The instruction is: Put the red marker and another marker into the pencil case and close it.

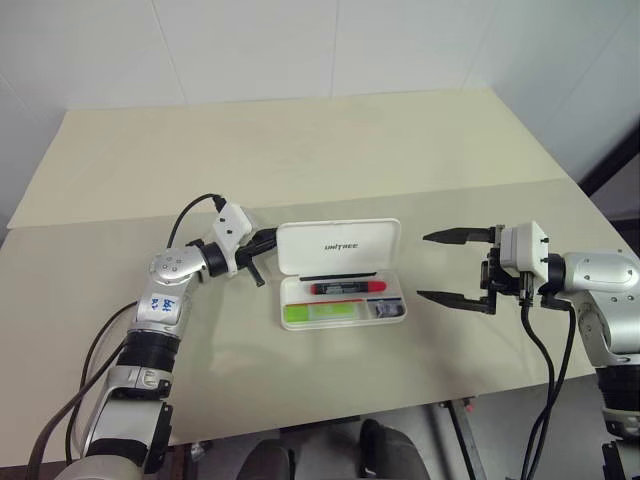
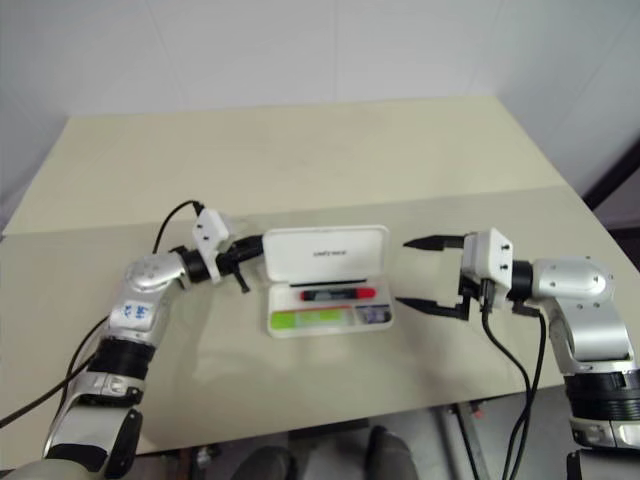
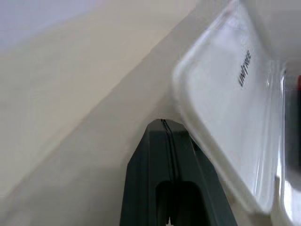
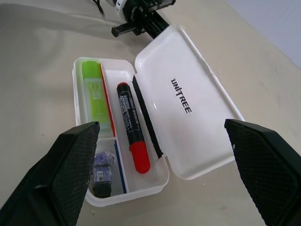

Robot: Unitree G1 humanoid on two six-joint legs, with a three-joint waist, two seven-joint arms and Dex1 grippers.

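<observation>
The white pencil case lies open at the middle of the table, its lid tilted up toward the far side. Inside lie the red marker and, in the front compartment, the lime-green marker. My left gripper is shut, and its tip rests against the lid's left edge. To the right of the case, apart from it, my right gripper is open and points at it. In the right wrist view the red marker and the green marker lie side by side.
A small dark object sits in the case's small compartment. The beige table stretches far behind the case. Its front edge runs close below the case, and its right edge falls off behind my right arm.
</observation>
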